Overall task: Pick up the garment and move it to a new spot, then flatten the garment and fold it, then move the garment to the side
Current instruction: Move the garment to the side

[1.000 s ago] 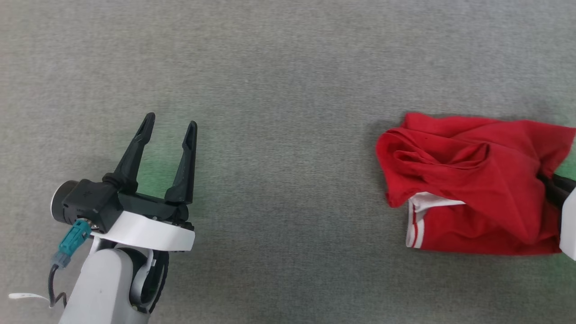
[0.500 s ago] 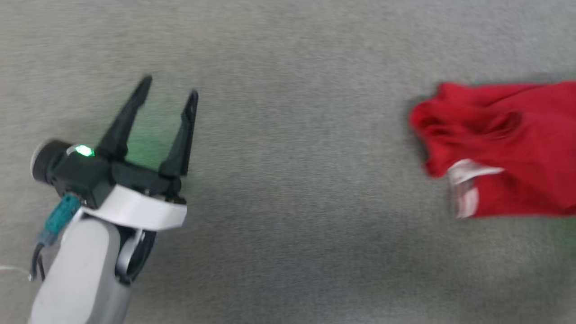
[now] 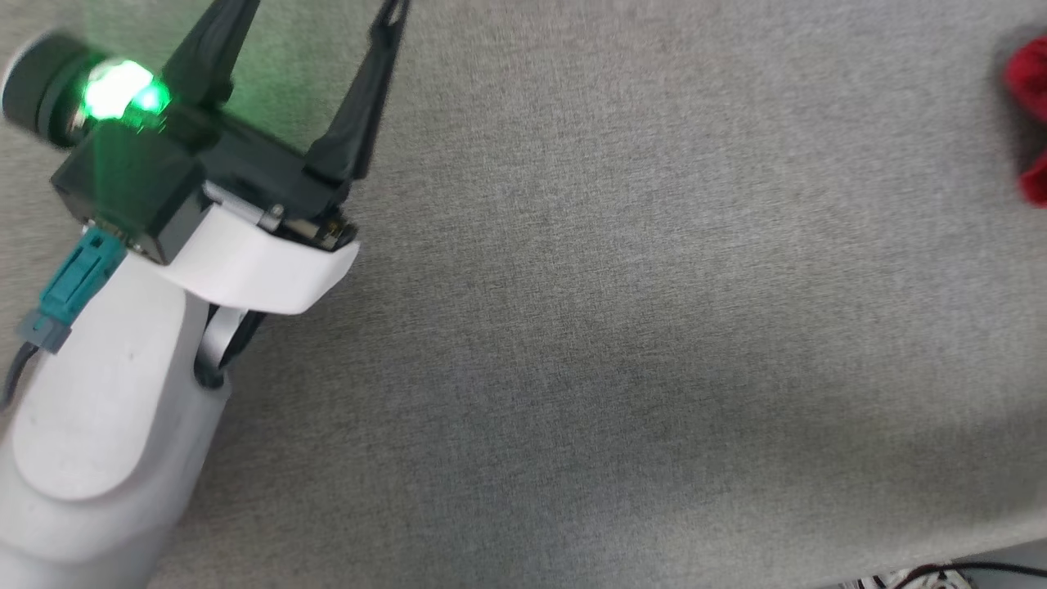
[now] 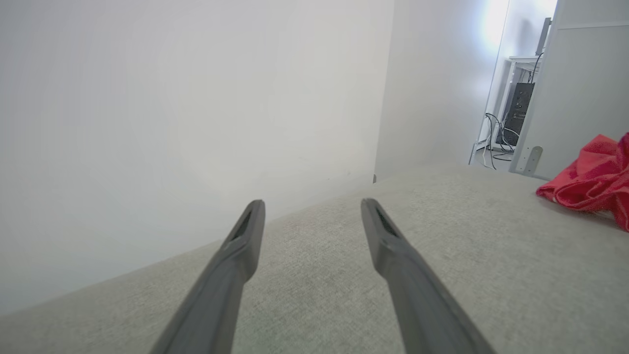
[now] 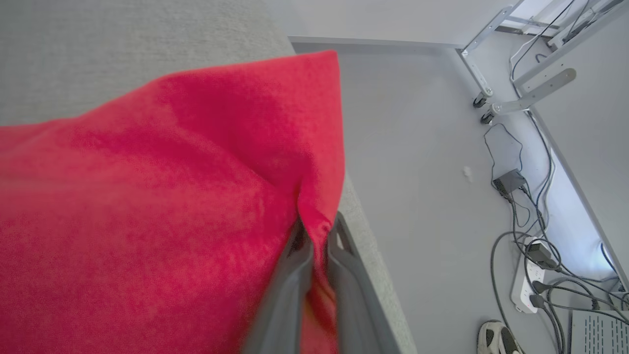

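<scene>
Your right gripper (image 5: 319,236) is clamped on the red garment (image 5: 162,196): its two fingers pinch a fold of cloth between them, close to the edge of the grey fabric surface (image 5: 123,49). Beyond that edge you see floor and cables (image 5: 535,236). In the head view the garment sits at the far right margin, well apart from your left gripper (image 3: 303,24). The left gripper's fingers are spread apart above the surface.

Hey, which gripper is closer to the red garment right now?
Right. The right gripper is shut on a fold of the garment; the left gripper is open, well apart from it across the grey surface.
</scene>
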Tool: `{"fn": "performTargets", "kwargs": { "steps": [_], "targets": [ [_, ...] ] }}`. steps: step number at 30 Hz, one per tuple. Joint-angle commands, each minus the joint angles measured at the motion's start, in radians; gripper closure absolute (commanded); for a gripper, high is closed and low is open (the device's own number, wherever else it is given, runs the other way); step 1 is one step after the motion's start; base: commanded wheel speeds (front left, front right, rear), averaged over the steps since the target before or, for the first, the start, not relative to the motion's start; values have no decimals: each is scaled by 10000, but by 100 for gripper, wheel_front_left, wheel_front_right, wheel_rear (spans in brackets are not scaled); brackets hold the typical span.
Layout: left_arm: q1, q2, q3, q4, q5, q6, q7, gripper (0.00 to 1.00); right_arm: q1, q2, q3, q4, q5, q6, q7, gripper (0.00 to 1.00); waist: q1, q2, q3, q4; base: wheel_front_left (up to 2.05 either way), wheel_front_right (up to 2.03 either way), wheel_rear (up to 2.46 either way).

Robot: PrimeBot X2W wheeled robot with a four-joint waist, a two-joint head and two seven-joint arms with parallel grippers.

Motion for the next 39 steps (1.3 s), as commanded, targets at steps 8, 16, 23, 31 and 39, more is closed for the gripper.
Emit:
{"fn": "performTargets", "kwargs": {
  "steps": [8, 16, 23, 31, 39],
  "targets": [
    [-1336, 163, -626, 72, 13, -18, -45, 0, -1846, -224, 93, 2090, -1120, -7, -1175, 100, 0, 0, 813, -104, 0, 0, 0],
    [-1328, 132, -611, 197, -24, -18, -45, 0, -2767, -195, 478, 3789, -1526, -7, -1971, 59, 0, 0, 566, -37, 0, 0, 0],
    [-538, -107, -138, 261, -9, -18, -45, 0, -2564, -372, 896, 4378, -1586, -7, -2321, 0, 0, 0, -335, 105, 0, 0, 0],
    [1508, -673, 894, 345, -73, -18, -45, 0, -1492, -211, 1985, 3452, -1116, -7, -2590, 0, 0, 0, -2077, 638, 0, 0, 0],
    [3495, -1456, 1780, 621, -101, -18, -45, 0, 92, 229, 2800, 1872, -694, -7, -2251, 0, 0, 0, -3699, 1460, 0, 0, 0]
  ]
}}
